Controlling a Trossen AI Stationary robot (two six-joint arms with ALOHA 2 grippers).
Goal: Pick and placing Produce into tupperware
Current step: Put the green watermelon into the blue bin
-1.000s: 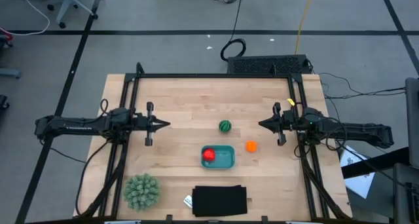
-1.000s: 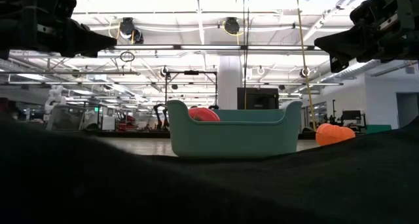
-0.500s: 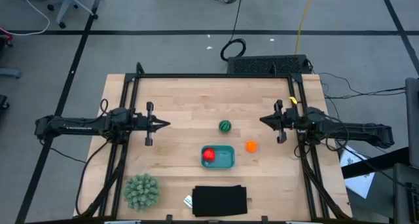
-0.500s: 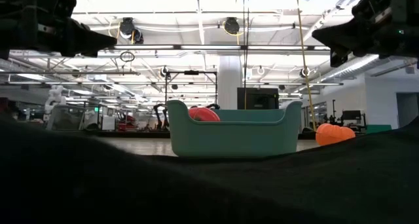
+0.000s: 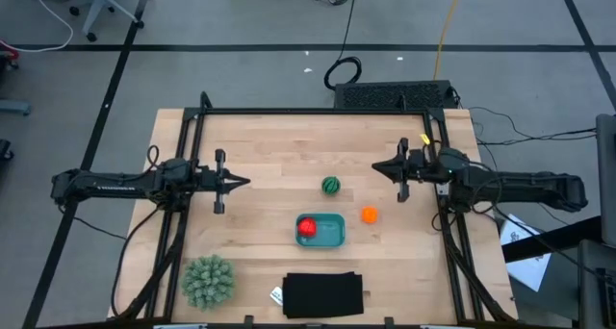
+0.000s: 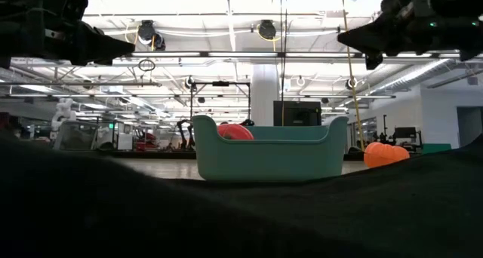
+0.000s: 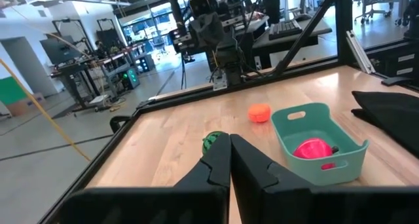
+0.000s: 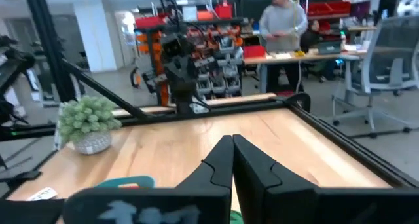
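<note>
The teal tub [image 5: 334, 235] sits mid-table with the red piece [image 5: 307, 228] inside it, also seen in the low view [image 6: 235, 131]. The dark green striped piece [image 5: 331, 185] lies on the wood beyond the tub, and the orange piece [image 5: 369, 215] lies just right of it. My left gripper [image 5: 246, 182] hovers shut over the table's left half, pointing right; its wrist view shows the shut fingers [image 7: 229, 160] partly hiding the green piece [image 7: 207, 139]. My right gripper [image 5: 376, 167] hovers shut, right of the green piece and on the far side of the orange one, pointing left.
A bushy pale-green potted plant stands near the front left corner. A flat black object [image 5: 322, 295] lies at the near edge in front of the tub. A dark frame [image 5: 318, 112] borders the table's far edge and sides. A person [image 8: 281, 24] stands in the room beyond.
My right gripper has moved toward the far edge and a little toward the table's left, staying shut above the table. The tub and the three pieces have kept their places.
</note>
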